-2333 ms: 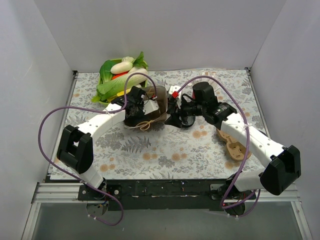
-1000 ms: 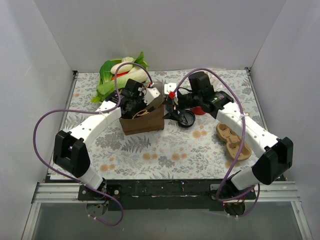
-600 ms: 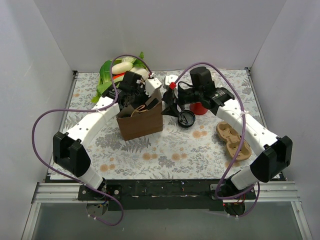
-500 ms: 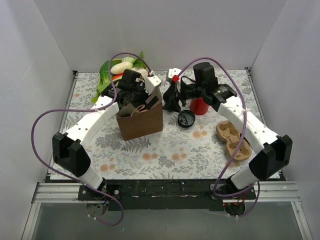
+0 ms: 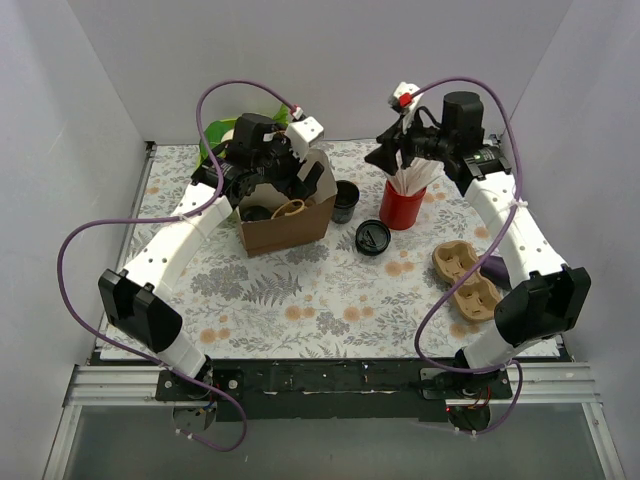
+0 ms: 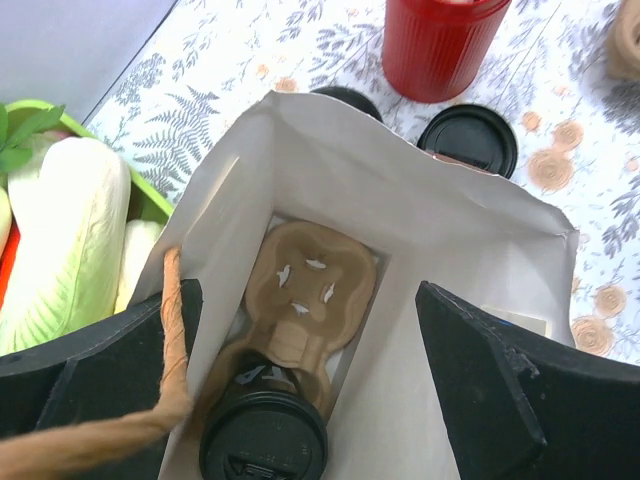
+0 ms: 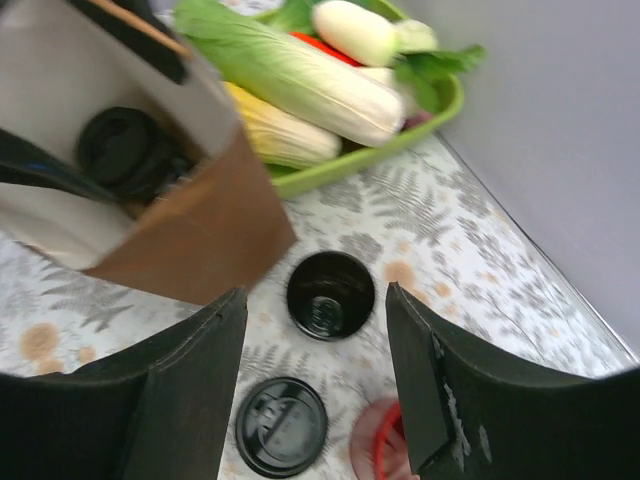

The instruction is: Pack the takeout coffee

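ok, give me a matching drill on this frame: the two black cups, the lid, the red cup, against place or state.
Things:
1. lidded cup
2. open cup
3. loose lid
4. red cup

States:
A. holds white sticks
B. in the bag, in a carrier
C. flat on the table
D. upright beside the bag, no lid

Pairs: 1-B, 2-D, 3-C, 4-A

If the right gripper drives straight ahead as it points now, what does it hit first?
Probably the left gripper or the top of the brown bag: the right gripper points nearly level, well above the lidless black cup, though depth is unclear.
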